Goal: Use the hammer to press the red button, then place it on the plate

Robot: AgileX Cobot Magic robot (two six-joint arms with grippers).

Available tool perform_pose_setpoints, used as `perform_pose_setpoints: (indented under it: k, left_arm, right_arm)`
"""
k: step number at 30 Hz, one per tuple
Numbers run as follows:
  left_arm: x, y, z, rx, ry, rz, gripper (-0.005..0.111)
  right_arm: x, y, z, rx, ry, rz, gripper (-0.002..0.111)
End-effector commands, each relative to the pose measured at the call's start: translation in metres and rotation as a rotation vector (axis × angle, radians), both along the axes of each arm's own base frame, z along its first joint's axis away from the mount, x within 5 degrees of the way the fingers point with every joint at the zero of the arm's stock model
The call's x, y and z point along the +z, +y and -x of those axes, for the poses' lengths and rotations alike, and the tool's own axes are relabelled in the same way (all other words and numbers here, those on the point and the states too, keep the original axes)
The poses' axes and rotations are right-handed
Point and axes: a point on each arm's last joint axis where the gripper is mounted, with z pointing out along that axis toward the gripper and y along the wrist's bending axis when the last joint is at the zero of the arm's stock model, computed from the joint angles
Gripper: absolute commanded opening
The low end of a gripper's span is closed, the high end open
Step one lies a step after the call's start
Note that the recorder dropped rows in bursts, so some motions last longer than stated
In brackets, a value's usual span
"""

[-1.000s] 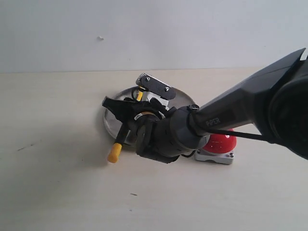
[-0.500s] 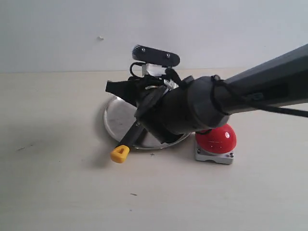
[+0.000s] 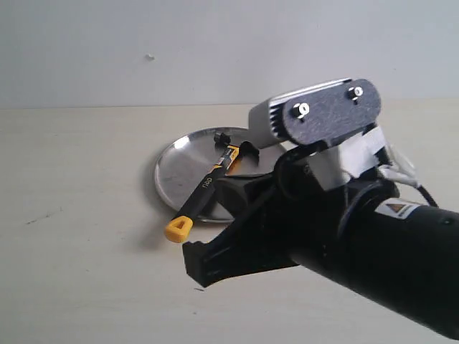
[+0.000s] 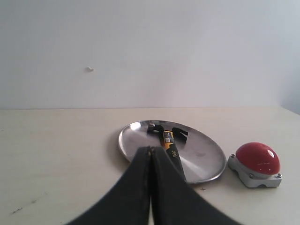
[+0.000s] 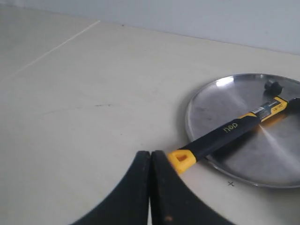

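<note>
Withdrawn from over the plate [image 3: 176,172] since half a second ago: the right gripper [image 3: 197,266], now at the centre of the exterior frame. Its jaws are seen pressed together in the right wrist view, with nothing held. The left gripper [image 4: 150,152] is likewise closed on nothing, its fingers meeting in a thin seam; it is not found in the exterior view.

Hammer [image 3: 206,190] noted left of centre, unmoved. The dark head lies inside the plate. The black handle, marked with a yellow-orange band, crosses the rim. The yellow butt end is out past the rim, over the table [image 3: 86,215]. White lettering on the grip is seen but cannot be read with certainty.

Red button [image 4: 258,158]: glossy dome on a grey square base with corner screws. It is seen only in the left wrist view, just beside the plate and not touching it. In the exterior view it is hidden behind the right arm, where it was exposed before. The plate's right part is covered as well.
</note>
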Motion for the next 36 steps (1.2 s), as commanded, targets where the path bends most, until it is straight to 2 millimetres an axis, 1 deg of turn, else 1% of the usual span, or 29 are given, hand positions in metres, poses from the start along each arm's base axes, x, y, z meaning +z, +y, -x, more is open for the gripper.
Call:
perform_pose_setpoints:
  k: [1,5,8,11,14,16,18,20,22,24,26,28,31,33,36]
  left_arm:
    - [-0.001,0.0,0.0,0.001,-0.004,0.003,0.0]
    - [-0.001,0.0,0.0,0.001,-0.004,0.003,0.0]
    - [-0.001,0.0,0.0,0.001,-0.004,0.003,0.0]
    - [-0.001,0.0,0.0,0.001,-0.004,0.003,0.0]
    - [-0.001,0.0,0.0,0.001,-0.004,0.003,0.0]
    - [-0.001,0.0,0.0,0.001,-0.004,0.003,0.0]
    - [-0.001,0.0,0.0,0.001,-0.004,0.003,0.0]
    - [-0.001,0.0,0.0,0.001,-0.004,0.003,0.0]
    - [-0.001,0.0,0.0,0.001,-0.004,0.003,0.0]
    - [-0.001,0.0,0.0,0.001,-0.004,0.003,0.0]
    - [-0.001,0.0,0.0,0.001,-0.004,0.003,0.0]
    - [-0.001,0.0,0.0,0.001,-0.004,0.003,0.0]
    - [-0.001,0.0,0.0,0.001,-0.004,0.003,0.0]
    - [-0.001,0.0,0.0,0.001,-0.004,0.003,0.0]
    - [-0.001,0.0,0.0,0.001,-0.004,0.003,0.0]
  right_arm:
    - [0.016,-0.01,0.003,-0.008,-0.061,-0.045,0.0]
    - [0.026,-0.018,0.001,-0.055,-0.111,-0.07,0.0]
    - [0.027,-0.023,-0.002,-0.041,-0.193,0.021,0.0]
    - [0.026,-0.032,-0.01,0.032,-0.178,0.078,0.0]
    - [0.03,-0.049,-0.019,0.105,-0.115,0.051,0.0]
    - [0.037,-0.067,-0.023,0.123,-0.085,0.004,0.0]
    - [0.048,-0.087,-0.022,0.109,-0.091,-0.043,0.0]
    - [0.057,-0.106,-0.018,0.069,-0.122,-0.076,0.0]
    - [0.064,-0.128,-0.008,-0.013,-0.176,-0.099,0.0]
    - [0.065,-0.147,0.005,-0.119,-0.241,-0.109,0.0]
    - [0.066,-0.16,0.017,-0.22,-0.309,-0.11,0.0]
    - [0.064,-0.167,0.029,-0.275,-0.364,-0.113,0.0]
    - [0.061,-0.169,0.043,-0.283,-0.422,-0.097,0.0]
    - [0.057,-0.169,0.046,-0.281,-0.432,-0.079,0.0]
    - [0.047,-0.172,0.045,-0.315,-0.402,-0.073,0.0]
